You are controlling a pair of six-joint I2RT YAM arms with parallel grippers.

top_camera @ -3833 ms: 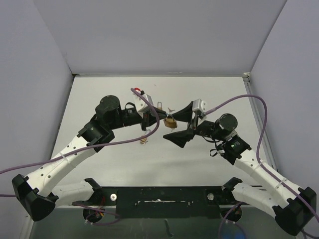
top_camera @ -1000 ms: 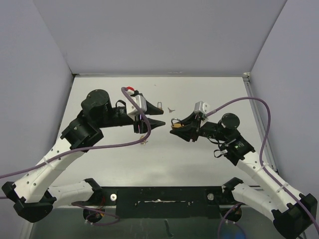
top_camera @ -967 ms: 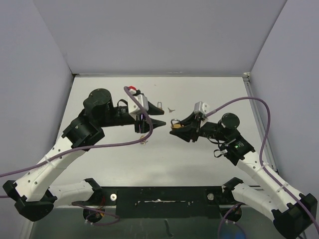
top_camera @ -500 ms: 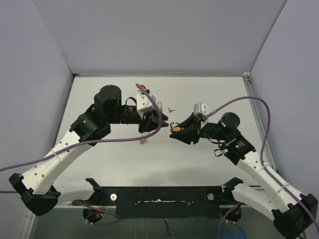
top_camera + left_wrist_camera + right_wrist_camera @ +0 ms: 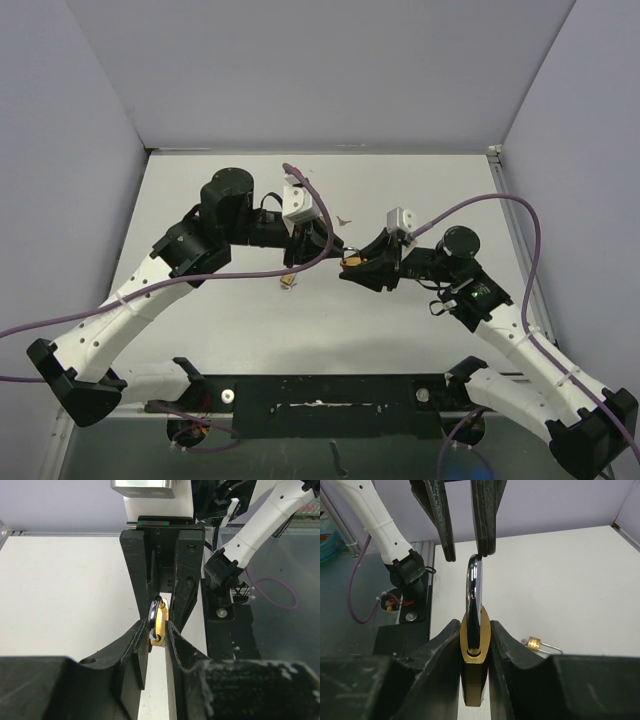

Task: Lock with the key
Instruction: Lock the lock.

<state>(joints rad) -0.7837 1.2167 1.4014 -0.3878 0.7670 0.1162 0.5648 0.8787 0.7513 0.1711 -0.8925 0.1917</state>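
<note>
No text, label, brand, number or sign legible in any view. Brass padlock point(image 5: 474, 635), centre of the right wrist frame, is seen edge-on only, so its flat faces are hidden.
</note>
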